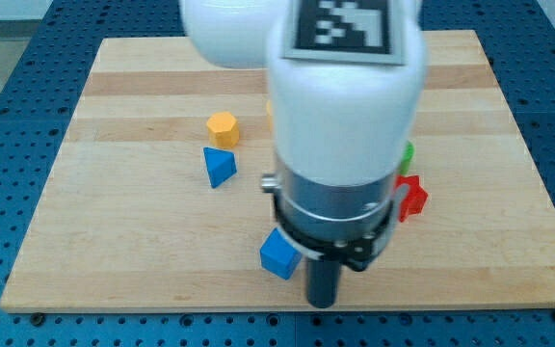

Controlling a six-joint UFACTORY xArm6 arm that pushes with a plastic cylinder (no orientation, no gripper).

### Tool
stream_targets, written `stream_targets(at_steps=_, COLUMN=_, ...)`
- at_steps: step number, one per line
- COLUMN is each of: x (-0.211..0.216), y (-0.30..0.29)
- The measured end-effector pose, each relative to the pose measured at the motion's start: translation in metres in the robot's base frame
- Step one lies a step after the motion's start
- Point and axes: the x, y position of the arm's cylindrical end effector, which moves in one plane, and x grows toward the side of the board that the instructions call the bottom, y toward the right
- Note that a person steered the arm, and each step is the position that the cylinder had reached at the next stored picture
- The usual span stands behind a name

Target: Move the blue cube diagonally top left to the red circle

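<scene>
The blue cube sits near the bottom middle of the wooden board. My tip is just to the cube's lower right, close to its right side; I cannot tell if they touch. A red block shows at the right edge of the arm, partly hidden, its shape unclear. The arm's white body hides the board's middle.
A blue triangular block and a yellow hexagonal block lie at the upper left of the cube. A green block peeks out above the red one. A sliver of yellow shows at the arm's left edge.
</scene>
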Motion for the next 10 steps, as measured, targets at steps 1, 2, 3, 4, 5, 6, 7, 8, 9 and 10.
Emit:
stream_targets(at_steps=1, x=-0.014, y=0.009)
stream_targets(at_steps=2, x=-0.026, y=-0.006)
stream_targets(at_steps=3, x=-0.029, y=-0.032)
stream_targets(at_steps=4, x=-0.029, y=-0.046)
stream_targets(at_steps=5, x=-0.029, y=-0.055)
stream_targets(at_steps=6, x=-0.042, y=-0.073)
stream_targets(at_steps=7, x=-0.05, y=-0.077)
stream_targets(at_steps=8, x=-0.042, y=-0.077)
stream_targets(at_steps=9, x=-0.036, y=-0.091)
stream_targets(at_steps=10, x=-0.036, y=-0.119)
